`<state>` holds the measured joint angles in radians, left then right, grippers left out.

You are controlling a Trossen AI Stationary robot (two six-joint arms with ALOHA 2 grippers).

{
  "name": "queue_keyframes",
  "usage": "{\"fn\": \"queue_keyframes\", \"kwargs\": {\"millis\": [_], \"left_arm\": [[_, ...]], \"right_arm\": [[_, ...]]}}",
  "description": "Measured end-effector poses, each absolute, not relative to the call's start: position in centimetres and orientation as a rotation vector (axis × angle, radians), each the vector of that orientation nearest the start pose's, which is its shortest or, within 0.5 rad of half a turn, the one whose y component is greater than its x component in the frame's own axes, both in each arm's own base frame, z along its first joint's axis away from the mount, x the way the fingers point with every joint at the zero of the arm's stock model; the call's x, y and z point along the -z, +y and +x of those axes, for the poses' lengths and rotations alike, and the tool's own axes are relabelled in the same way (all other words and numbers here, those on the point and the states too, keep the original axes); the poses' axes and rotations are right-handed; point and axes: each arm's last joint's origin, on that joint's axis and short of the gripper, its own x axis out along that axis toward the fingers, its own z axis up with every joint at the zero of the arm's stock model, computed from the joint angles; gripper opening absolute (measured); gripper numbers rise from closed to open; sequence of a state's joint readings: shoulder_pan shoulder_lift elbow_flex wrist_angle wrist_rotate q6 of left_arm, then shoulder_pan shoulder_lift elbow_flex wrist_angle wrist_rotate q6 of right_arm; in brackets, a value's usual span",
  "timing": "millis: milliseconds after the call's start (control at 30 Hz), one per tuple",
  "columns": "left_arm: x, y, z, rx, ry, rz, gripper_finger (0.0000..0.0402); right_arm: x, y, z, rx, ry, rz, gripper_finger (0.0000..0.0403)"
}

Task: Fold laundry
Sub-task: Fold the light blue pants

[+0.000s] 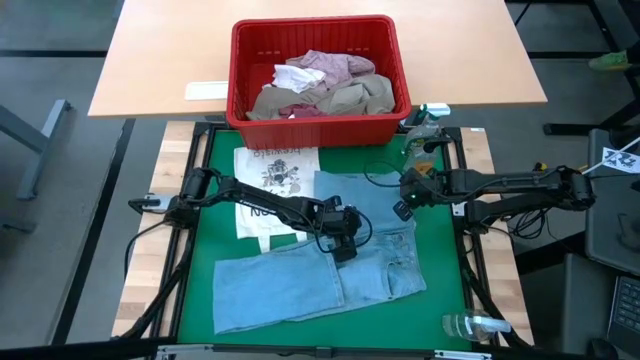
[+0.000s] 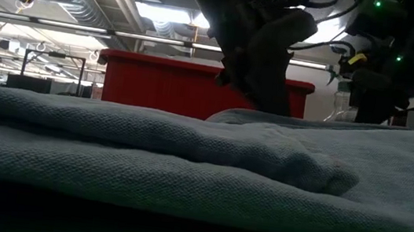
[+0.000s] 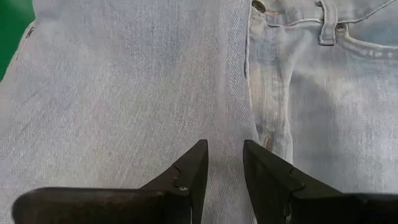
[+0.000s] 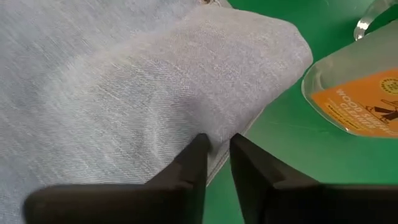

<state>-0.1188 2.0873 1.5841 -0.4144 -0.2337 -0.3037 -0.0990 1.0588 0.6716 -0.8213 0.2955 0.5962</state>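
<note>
The light blue denim jeans [image 1: 320,275] lie spread on the green mat [image 1: 215,175], waist toward the table's right. My left gripper [image 1: 345,245] is over their middle, open, fingertips [image 3: 200,155] slanting down beside the fly. My right gripper [image 1: 403,208] is at the jeans' far right part. It is open by a narrow gap, at a folded denim edge [image 4: 261,106]. A white printed cloth [image 1: 272,180] lies flat on the mat, partly under the jeans. More laundry fills the red basket [image 1: 318,120]. My left gripper's open fingertips stand right at the denim next to the fly seam [image 3: 264,134], slanting down from the table's left. Whether they touch the cloth, I cannot tell. My right gripper's fingers stand on either side of the jeans' folded edge [image 4: 217,163], and I cannot tell whether they touch it.
The red basket stands beyond the mat's far edge on a wooden table [image 1: 150,60]. A clear bottle with an orange label [image 4: 360,81] lies close to my right gripper. Another bottle [image 1: 470,325] lies at the mat's near right corner. A metal frame [image 1: 465,200] borders the mat.
</note>
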Motion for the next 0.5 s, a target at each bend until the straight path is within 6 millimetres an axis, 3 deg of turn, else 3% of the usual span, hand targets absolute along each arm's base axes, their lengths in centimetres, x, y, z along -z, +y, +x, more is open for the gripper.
{"fn": "queue_keyframes", "kwargs": {"millis": [233,367,500], "left_arm": [[-21.3,-4.4,44.0,-0.245,0.878,-0.122,0.0096],[-22.1,-4.3,43.3,-0.246,0.906,-0.118,0.0096],[-22.1,-4.6,42.7,-0.218,0.958,-0.138,0.0096]], "right_arm": [[-21.8,-2.6,16.9,0.7,1.112,0.383,0.0139],[-24.5,-2.5,16.6,0.701,1.162,0.383,0.014],[-26.5,-2.2,17.1,0.591,1.141,0.476,0.0133]]}}
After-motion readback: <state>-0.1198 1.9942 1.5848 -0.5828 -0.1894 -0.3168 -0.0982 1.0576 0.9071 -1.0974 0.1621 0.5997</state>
